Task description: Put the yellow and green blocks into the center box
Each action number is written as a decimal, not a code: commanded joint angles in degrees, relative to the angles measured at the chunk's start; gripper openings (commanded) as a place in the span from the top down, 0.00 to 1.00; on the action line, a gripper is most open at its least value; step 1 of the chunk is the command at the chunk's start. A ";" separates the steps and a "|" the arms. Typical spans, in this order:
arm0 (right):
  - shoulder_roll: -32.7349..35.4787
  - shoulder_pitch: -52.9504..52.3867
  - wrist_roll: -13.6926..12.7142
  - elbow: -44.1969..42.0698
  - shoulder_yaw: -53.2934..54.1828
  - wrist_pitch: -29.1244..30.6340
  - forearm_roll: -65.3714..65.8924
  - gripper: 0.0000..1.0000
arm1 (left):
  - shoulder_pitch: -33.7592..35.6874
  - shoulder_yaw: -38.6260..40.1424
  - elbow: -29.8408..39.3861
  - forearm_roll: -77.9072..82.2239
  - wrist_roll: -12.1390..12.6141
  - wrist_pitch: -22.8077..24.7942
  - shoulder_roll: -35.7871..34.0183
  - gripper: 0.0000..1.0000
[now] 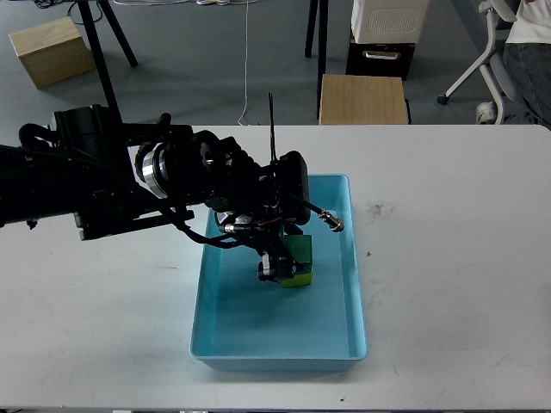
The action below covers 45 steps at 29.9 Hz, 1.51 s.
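Note:
My left gripper reaches from the left into the light blue box at the table's middle. It is letting go of the green block, which sits low, on top of or right against the yellow block. Only a strip of the yellow block shows on the box floor, below the green one. The fingers are dark and partly hide both blocks' left sides. My right gripper is out of view.
The white table stretches to the right of the box. Behind the table stand a wooden stool, a wooden box on the floor at the far left, and an office chair at the far right.

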<state>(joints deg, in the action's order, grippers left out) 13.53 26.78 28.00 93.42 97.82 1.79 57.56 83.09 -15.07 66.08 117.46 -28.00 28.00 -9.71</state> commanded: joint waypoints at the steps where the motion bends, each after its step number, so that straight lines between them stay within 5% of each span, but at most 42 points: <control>1: 0.00 -0.06 0.00 0.00 0.00 0.05 0.01 0.01 | -0.82 0.39 -0.08 -0.13 0.00 0.00 0.04 0.12; 6: 0.00 -0.06 0.00 0.00 0.00 0.05 0.01 0.01 | -1.26 5.39 0.10 -0.39 0.00 0.00 -0.83 0.01; 17: 0.79 -4.70 0.00 0.44 -4.21 0.67 0.09 0.01 | -2.75 21.81 6.25 -13.20 0.00 0.00 -11.37 0.00; 20: 0.79 -8.40 0.00 0.44 -4.39 1.11 0.01 0.01 | -10.29 31.90 5.55 -19.53 0.00 0.00 -14.10 0.00; 25: 0.79 -18.32 0.00 -0.43 -7.81 1.20 0.01 0.01 | -33.30 53.79 5.46 -31.74 0.00 0.00 -13.14 0.00; 27: 0.27 -21.58 -0.92 -1.14 -10.36 1.11 -0.08 0.01 | -40.00 58.82 5.46 -35.62 0.00 -4.67 -11.04 0.00; 33: 0.09 -28.61 -8.48 -1.31 -14.58 1.11 -13.05 0.01 | -52.40 66.38 6.16 -50.35 0.00 -19.29 -9.53 0.00; 40: -1.93 -30.12 -12.44 -1.49 -13.18 1.46 -34.07 0.01 | -61.37 72.10 6.43 -77.70 0.00 -19.04 -10.77 0.00; 45: -6.06 -24.16 -12.62 -1.40 -9.94 11.20 -39.10 0.01 | -67.52 73.16 6.51 -92.57 0.00 -18.77 -10.42 0.00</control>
<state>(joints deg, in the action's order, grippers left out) 9.77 -1.48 15.45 91.93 85.99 7.10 20.80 18.86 57.76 72.58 32.20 -28.00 9.10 -20.36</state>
